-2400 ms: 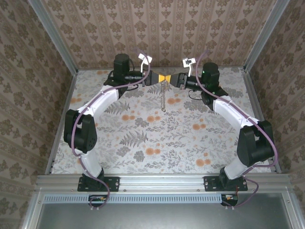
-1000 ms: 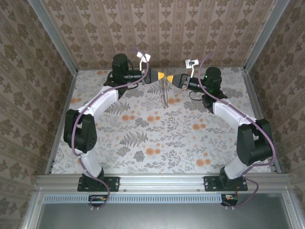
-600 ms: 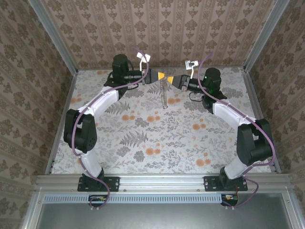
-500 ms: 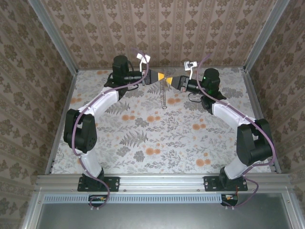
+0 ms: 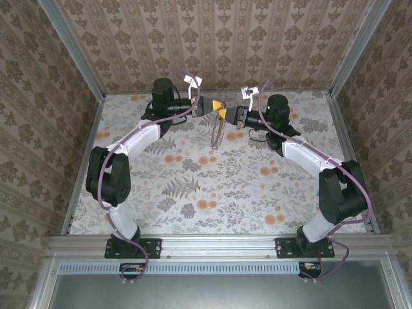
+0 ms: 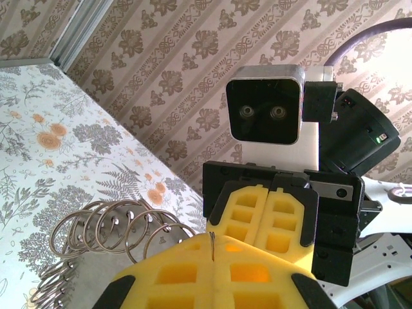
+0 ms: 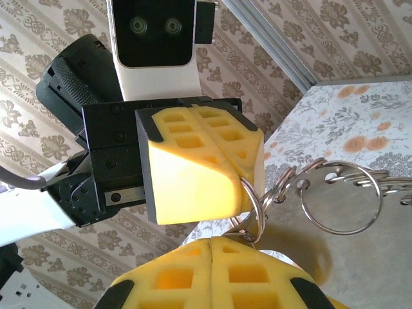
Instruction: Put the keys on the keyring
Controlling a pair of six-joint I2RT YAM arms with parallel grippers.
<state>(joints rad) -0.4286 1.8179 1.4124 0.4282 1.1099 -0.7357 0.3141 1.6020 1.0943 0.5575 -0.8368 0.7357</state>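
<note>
Keyring chain [image 5: 215, 132] upright, free end down

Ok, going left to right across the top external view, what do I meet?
Left arm's elbow → left gripper → right gripper → right arm's elbow.

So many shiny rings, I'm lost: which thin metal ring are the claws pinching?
The thin metal end ring, caught in the left gripper; the other linked rings hang free.
</note>
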